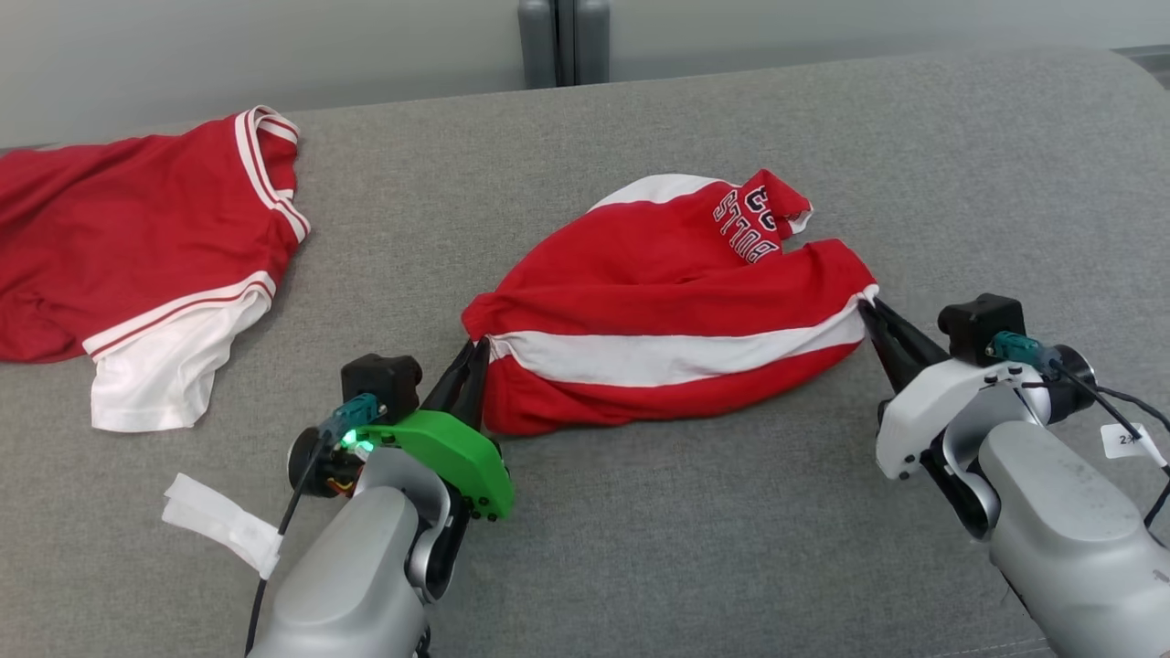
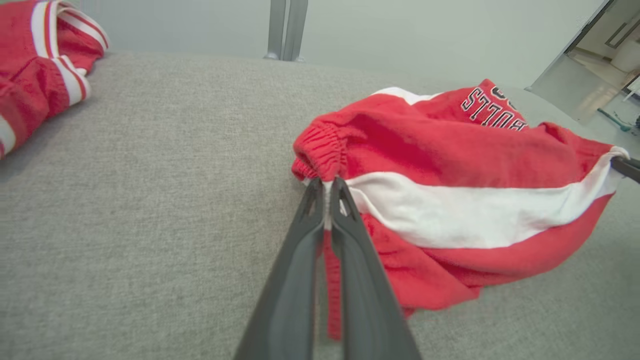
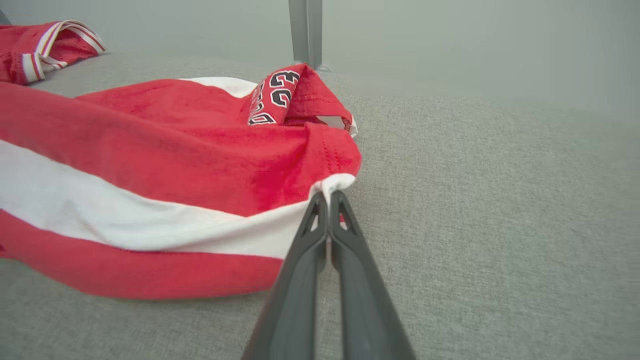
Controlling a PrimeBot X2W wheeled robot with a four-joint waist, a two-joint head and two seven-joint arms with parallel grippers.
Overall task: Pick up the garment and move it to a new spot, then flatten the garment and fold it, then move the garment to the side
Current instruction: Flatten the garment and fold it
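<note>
Red shorts [image 1: 658, 311] lie bunched on the grey cushion [image 1: 640, 530], left gripper [image 1: 477, 352] clamped on one end, right gripper [image 1: 866, 306] clamped on the other; pick-up step in hand, next wants an even joint lift

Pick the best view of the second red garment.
Head view: the second red garment lies spread out, striped trim and white panel visible, cropped at the left. Left wrist view catches its striped corner; right wrist view, a striped edge.
</note>
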